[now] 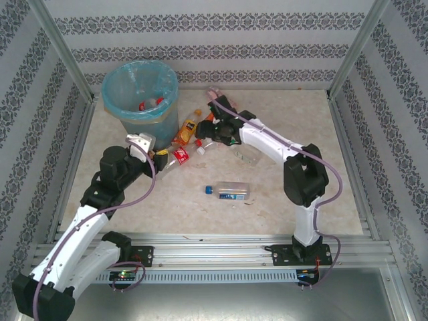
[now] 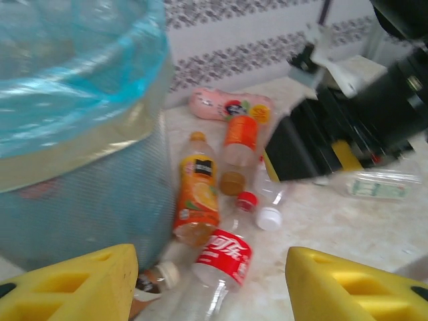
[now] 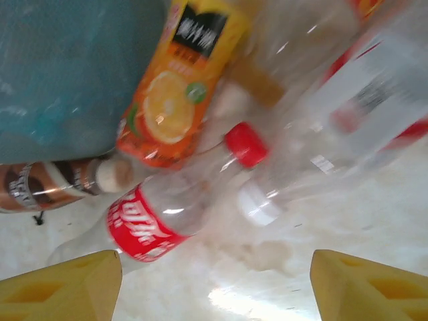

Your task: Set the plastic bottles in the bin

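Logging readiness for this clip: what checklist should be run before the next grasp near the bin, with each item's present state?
1. Left gripper open, nothing held: ok.
2. Right gripper open, nothing held: ok.
3. Red-label bottle lined up ahead of the left gripper: ok.
4. Grippers clear of each other: not ok; both face the same pile beside the bin.
5. Bin has room: ok; few bottles inside.
6. Blue-capped bottle unobstructed: ok; it lies alone.
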Robot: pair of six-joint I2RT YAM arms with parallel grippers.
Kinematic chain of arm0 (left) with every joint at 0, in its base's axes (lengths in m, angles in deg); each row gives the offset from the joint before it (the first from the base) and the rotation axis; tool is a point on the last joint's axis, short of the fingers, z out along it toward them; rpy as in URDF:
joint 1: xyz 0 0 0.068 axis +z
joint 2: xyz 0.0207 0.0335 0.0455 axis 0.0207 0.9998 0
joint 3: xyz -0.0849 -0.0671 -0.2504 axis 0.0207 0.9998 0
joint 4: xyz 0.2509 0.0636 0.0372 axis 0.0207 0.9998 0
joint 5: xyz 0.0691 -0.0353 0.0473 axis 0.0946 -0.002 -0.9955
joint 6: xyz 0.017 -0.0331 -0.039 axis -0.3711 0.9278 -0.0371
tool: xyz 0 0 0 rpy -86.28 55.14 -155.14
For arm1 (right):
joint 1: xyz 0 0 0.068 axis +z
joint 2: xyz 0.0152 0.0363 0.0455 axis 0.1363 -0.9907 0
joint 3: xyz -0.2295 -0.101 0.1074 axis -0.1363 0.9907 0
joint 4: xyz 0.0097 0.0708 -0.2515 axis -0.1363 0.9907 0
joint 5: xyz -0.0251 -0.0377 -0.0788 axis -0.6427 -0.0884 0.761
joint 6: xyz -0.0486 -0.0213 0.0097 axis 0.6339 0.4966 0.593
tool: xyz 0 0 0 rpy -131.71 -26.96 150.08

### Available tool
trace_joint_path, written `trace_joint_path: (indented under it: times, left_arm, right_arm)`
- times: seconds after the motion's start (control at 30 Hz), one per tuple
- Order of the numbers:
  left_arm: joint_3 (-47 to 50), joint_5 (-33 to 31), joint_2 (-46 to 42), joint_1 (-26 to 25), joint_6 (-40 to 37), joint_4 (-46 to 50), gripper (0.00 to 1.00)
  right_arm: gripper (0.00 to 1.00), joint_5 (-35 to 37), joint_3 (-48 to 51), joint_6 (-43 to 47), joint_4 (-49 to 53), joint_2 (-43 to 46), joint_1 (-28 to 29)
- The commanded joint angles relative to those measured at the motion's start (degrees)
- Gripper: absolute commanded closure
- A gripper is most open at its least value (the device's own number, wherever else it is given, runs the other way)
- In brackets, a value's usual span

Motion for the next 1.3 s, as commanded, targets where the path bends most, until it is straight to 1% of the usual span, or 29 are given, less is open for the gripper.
trace_joint_path:
  times: [0.0,0.07,0.27,0.4,0.53,0.67,0.87,1.03,1.13,1.27]
  left_arm:
    - [1.2,-7.9,-3.2,-0.7,-3.2,-3.8,0.34]
    - [2.2,-9.7,-5.2,-0.7,-4.2,-4.8,0.3]
    - [4.1,-16.7,-9.4,-0.7,-5.5,-6.9,0.28]
    - [4.4,-19.8,-10.0,-0.7,-6.0,-6.9,0.27]
    - [4.3,-20.2,-10.2,-0.7,-5.8,-7.2,0.27]
    - [4.4,-20.2,-10.5,-0.7,-5.6,-7.1,0.26]
    - [4.5,-21.2,-10.7,-0.7,-5.4,-7.2,0.26]
    - [4.5,-21.4,-10.6,-0.7,-5.2,-7.2,0.26]
    - [4.5,-21.4,-10.6,-0.7,-5.2,-7.2,0.25]
    - [4.5,-21.7,-10.7,-0.7,-5.2,-7.2,0.25]
  right_arm:
    - [0.25,2.3,4.1,-9.1,-3.2,1.1,3.5]
    - [0.25,2.9,4.7,-12.5,-3.9,0.4,5.2]
    - [0.22,4.7,2.1,-18.0,-4.8,-3.6,10.1]
    - [0.2,7.5,1.2,-21.1,-6.4,-5.4,12.4]
    - [0.2,8.7,-2.4,-22.7,-5.6,-8.8,13.4]
    - [0.19,11.4,-4.3,-24.4,-6.1,-10.9,14.2]
    - [0.17,12.3,-6.7,-26.5,-5.7,-14.8,14.3]
    - [0.18,12.1,-9.7,-26.5,-1.9,-18.2,14.0]
    - [0.18,12.0,-7.7,-26.7,-1.9,-17.3,13.7]
    - [0.19,12.2,-2.0,-26.9,-2.6,-14.1,13.0]
